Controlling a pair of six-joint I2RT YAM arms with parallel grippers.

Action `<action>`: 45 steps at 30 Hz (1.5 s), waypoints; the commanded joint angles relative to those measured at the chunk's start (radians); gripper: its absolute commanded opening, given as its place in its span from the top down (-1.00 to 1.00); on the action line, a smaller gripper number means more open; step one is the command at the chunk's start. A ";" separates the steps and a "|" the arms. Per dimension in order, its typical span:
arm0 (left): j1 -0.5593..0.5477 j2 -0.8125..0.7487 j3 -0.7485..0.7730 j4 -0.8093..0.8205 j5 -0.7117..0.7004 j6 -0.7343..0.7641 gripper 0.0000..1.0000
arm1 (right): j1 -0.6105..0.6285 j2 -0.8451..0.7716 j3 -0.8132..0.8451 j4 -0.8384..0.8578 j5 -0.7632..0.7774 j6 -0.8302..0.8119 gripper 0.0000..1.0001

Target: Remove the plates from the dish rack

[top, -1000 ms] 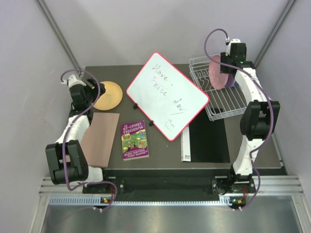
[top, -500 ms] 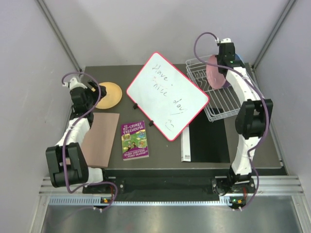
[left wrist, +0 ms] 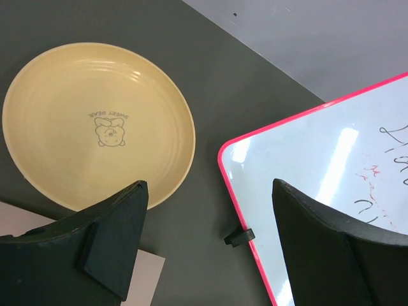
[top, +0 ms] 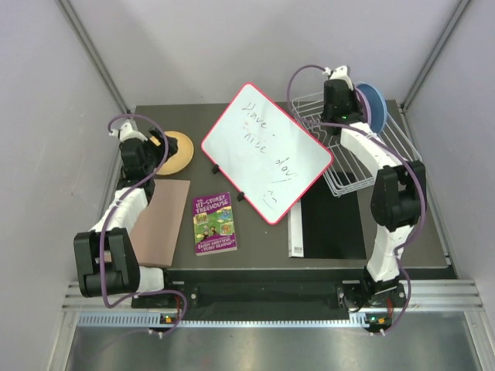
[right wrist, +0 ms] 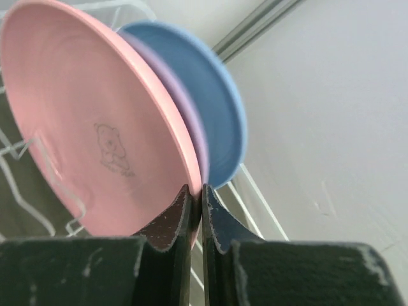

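- Plastic this thin should be light, stiff and slick-faced; the raised rim is the sensible hold.
- Standing on edge in the dish rack [top: 363, 166], the pink plate [right wrist: 95, 127] sits ahead of the lilac plate [right wrist: 199, 153] and blue plate [right wrist: 213, 102]; the right hand [right wrist: 196, 213] is pinched shut on its rim.
- Flat on the tabletop [left wrist: 210, 95] lies the orange-yellow plate [left wrist: 95, 121], beneath the left hand [left wrist: 209, 191], spread wide and empty.

Orange-yellow plate [left wrist: 99, 124] and whiteboard [left wrist: 331, 185] on a dark table [left wrist: 210, 83]
The plate is laid flat at upper left, apart from the red-rimmed board at right. A black clip [left wrist: 239, 236] is seen at the board's edge. The left gripper [left wrist: 210, 191] is spread wide and empty along the bottom.
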 commanded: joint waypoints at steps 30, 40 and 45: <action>-0.282 0.082 0.133 0.309 0.290 -0.071 -0.62 | 0.007 -0.598 -0.194 -0.127 -0.908 0.543 1.00; -0.357 0.070 0.059 0.520 0.239 -0.100 -0.60 | 0.008 -0.584 -0.283 -0.059 -1.086 0.626 1.00; -0.395 0.050 0.041 0.562 0.216 -0.072 -0.59 | 0.013 -0.574 -0.298 -0.050 -1.096 0.632 1.00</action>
